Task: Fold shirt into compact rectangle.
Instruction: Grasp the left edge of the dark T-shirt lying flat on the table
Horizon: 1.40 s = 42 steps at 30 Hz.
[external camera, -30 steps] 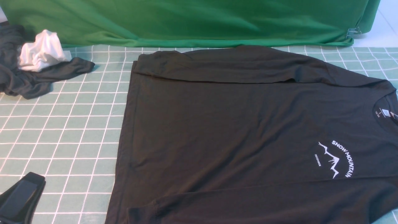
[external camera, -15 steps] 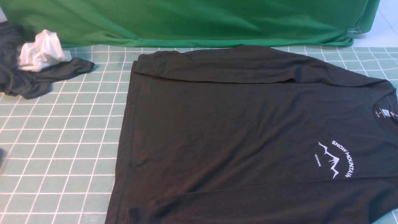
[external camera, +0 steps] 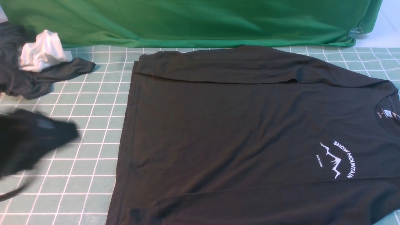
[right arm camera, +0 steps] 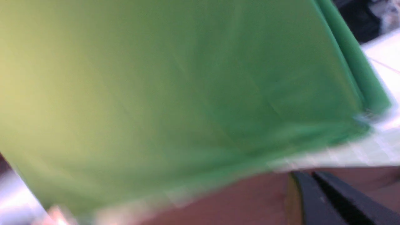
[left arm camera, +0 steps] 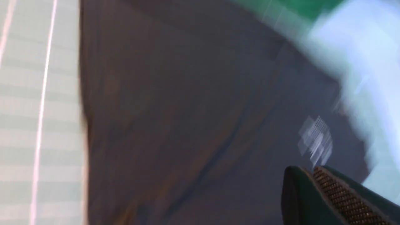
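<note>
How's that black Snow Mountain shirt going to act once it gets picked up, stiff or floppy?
Probably floppy: the shirt lies flat with soft wrinkles. The sleeve laid along its far side would likely slip or unfold. It looks thin, so probably light for its spread.

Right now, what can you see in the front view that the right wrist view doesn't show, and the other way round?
Only the front view: the white mountain print, the shirt's collar, the white cloth and the left arm, blurred.

Only the right wrist view: the right claw, its fingers together, and a black object past the curtain's edge, too blurred to name.

Both: the green curtain, part of the shirt and some of the grid-lined table.
</note>
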{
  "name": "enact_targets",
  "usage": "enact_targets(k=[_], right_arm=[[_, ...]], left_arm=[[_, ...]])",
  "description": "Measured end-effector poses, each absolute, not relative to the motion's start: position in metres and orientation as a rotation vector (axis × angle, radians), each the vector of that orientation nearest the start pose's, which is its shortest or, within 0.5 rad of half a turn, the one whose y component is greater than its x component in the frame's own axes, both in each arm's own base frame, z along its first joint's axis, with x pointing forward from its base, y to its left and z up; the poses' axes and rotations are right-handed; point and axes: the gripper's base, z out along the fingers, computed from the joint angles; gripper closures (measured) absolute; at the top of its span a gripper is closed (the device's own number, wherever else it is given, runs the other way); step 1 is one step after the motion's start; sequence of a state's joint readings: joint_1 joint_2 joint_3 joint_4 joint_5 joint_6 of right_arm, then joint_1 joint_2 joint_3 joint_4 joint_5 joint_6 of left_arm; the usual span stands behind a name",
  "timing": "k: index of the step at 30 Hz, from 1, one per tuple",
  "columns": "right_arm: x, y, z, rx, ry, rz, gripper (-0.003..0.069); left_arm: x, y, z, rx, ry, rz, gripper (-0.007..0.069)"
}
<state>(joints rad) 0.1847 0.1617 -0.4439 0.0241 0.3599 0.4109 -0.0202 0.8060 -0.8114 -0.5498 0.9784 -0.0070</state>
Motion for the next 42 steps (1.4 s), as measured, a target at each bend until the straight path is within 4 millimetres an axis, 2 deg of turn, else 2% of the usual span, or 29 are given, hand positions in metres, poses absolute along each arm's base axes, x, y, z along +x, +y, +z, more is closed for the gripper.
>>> enact_targets(k=[1,2,3,4,5,7,12,13,15,20,23,29,31,34,42], right_arm=[[0.045,0.010,0.326,0.082,1.692,0.394,0.0633],[0.045,0.011,0.327,0.046,1.712,0.369,0.0633],[0.049,0.013,0.332,-0.065,1.869,0.292,0.0634],[0.053,0.014,0.332,-0.121,1.960,0.255,0.0634],[0.053,0.014,0.331,-0.128,1.977,0.249,0.0634],[0.065,0.018,0.325,-0.208,2.153,0.200,0.0634],[0.092,0.026,0.309,-0.257,2.367,0.165,0.0634],[0.092,0.026,0.309,-0.261,2.372,0.163,0.0634],[0.104,0.029,0.299,-0.297,2.479,0.140,0.0631],[0.124,0.035,0.283,-0.336,2.611,0.124,0.0627],[0.128,0.037,0.279,-0.338,2.644,0.124,0.0622],[0.131,0.038,0.277,-0.337,2.653,0.124,0.0605],[0.132,0.038,0.278,-0.336,2.645,0.126,0.0595],[0.133,0.038,0.278,-0.333,2.628,0.130,0.0553],[0.135,0.039,0.279,-0.329,2.603,0.135,0.0419]], left_arm=[[0.151,-0.043,0.321,-0.166,2.497,-0.703,0.0599],[0.153,-0.043,0.319,-0.168,2.513,-0.703,0.0599],[0.168,-0.044,0.295,-0.191,2.635,-0.705,0.0589],[0.174,-0.044,0.279,-0.214,2.705,-0.708,0.0582],[0.176,-0.044,0.276,-0.217,2.719,-0.708,0.0580],[0.183,-0.047,0.240,-0.205,2.856,-0.753,0.0555],[0.180,-0.052,0.199,-0.209,2.957,-0.870,0.0493],[0.180,-0.052,0.198,-0.209,2.959,-0.862,0.0490],[0.181,-0.048,0.188,-0.219,2.976,-0.783,0.0450],[0.183,-0.046,0.184,-0.255,2.984,-0.680,0.0396],[0.183,-0.057,0.184,-0.224,2.977,-0.653,0.0386],[0.183,-0.084,0.183,-0.007,2.898,-0.567,0.0384],[0.185,-0.086,0.184,-0.028,2.869,-0.556,0.0379],[0.188,-0.088,0.185,-0.111,2.832,-0.567,0.0343],[0.193,-0.085,0.181,-0.059,2.809,-0.498,0.0198]])
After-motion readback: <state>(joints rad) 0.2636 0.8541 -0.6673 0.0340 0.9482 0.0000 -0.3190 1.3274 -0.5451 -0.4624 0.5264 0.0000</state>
